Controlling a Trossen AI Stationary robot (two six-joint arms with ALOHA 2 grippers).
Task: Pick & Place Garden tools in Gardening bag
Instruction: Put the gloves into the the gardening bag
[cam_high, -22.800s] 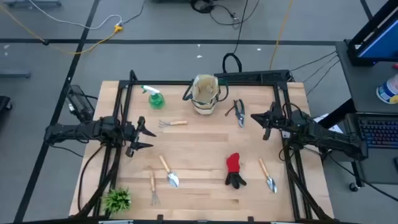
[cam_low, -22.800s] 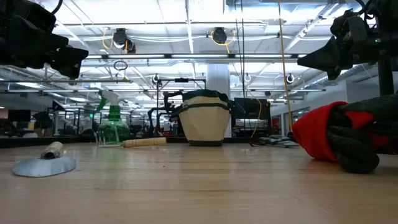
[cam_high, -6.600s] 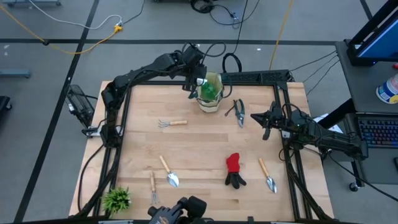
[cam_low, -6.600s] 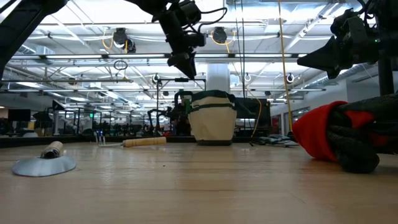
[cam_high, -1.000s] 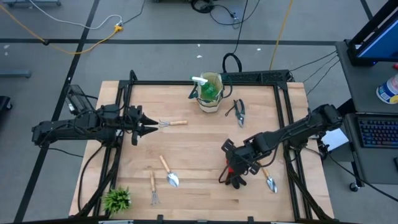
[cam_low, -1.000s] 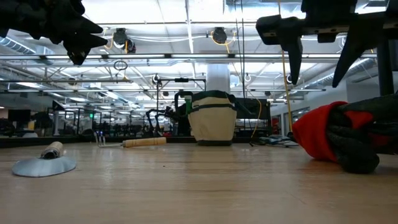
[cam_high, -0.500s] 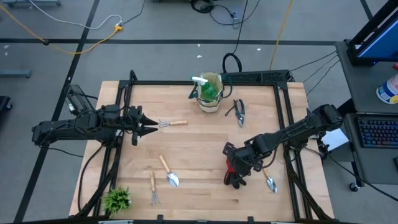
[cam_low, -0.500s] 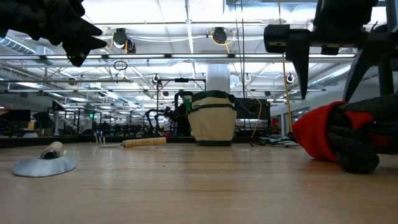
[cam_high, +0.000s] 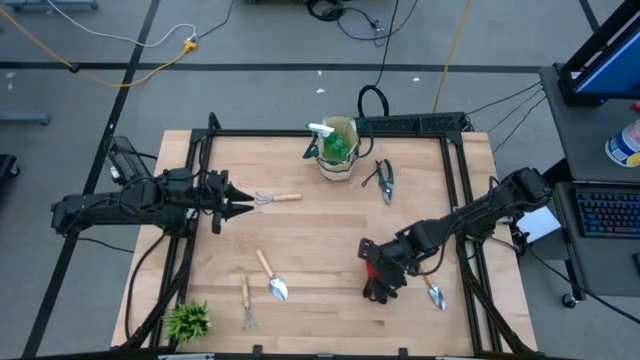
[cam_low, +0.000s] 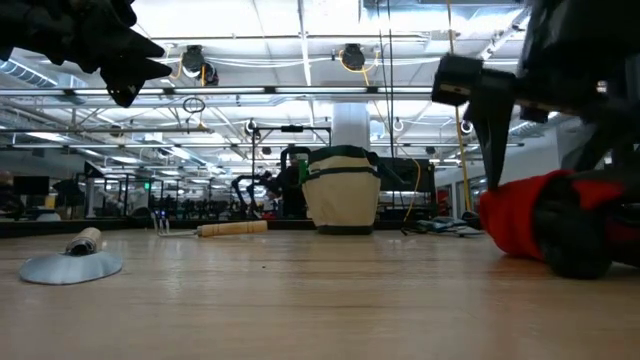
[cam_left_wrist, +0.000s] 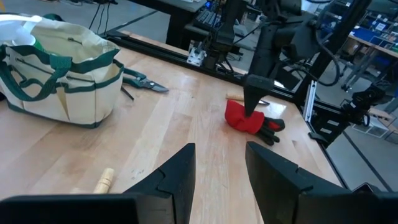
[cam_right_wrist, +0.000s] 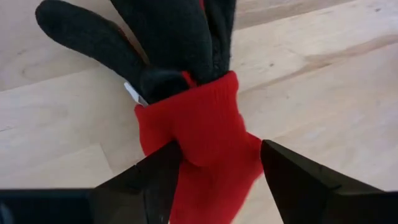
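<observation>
The red-and-black glove (cam_high: 372, 282) lies flat on the table toward the near right. My right gripper (cam_high: 380, 268) is low over it and open, one finger on either side of the red cuff (cam_right_wrist: 199, 130). The beige gardening bag (cam_high: 335, 152) stands upright at the far middle, and the green spray bottle (cam_high: 335, 142) sticks out of its top. My left gripper (cam_high: 243, 205) hovers at the left, open and holding nothing, just short of a wooden-handled rake (cam_high: 277, 198) that lies on the table. My right gripper comes at the glove from above, fingers pointing down. Its fingers (cam_right_wrist: 152, 177) stand across the red cuff (cam_right_wrist: 186, 155), close against both edges. I cannot tell whether they touch the cloth. The glove lies on the table.
Black pruning shears (cam_high: 385, 180) lie right of the bag. One trowel (cam_high: 431, 284) lies just right of the glove, another trowel (cam_high: 272, 277) and a second rake (cam_high: 246, 303) at the near left. A small spiky plant (cam_high: 188, 320) stands at the near-left corner.
My right gripper has come down over the glove, opening on the way, until its fingers flank the red cuff.
</observation>
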